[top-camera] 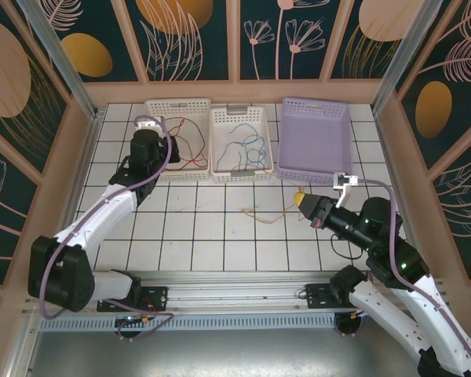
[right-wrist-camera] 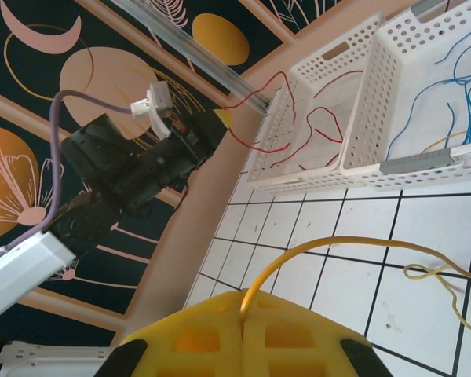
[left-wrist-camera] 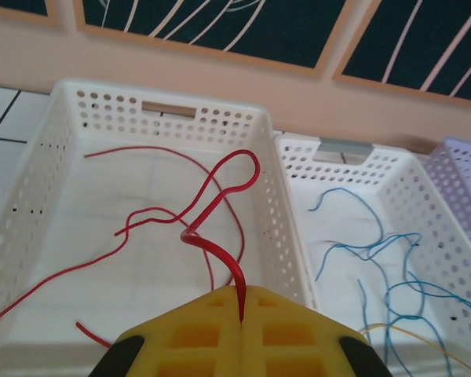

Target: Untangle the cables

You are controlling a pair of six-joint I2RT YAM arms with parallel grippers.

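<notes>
Left claw (left-wrist-camera: 241,302) pinches a red wire (left-wrist-camera: 239,279) over the far-left basket (left-wrist-camera: 165,98), where I judge the reds get sorted. Right claw (right-wrist-camera: 242,310) pinches the yellow wire (right-wrist-camera: 330,243); its slack lies on the tiles (right-wrist-camera: 353,314).

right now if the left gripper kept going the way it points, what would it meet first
The left gripper, shut on a red wire, points across the white perforated plastic basket. It would likely meet the back wall or the basket's far rim, though depth is unclear.
</notes>
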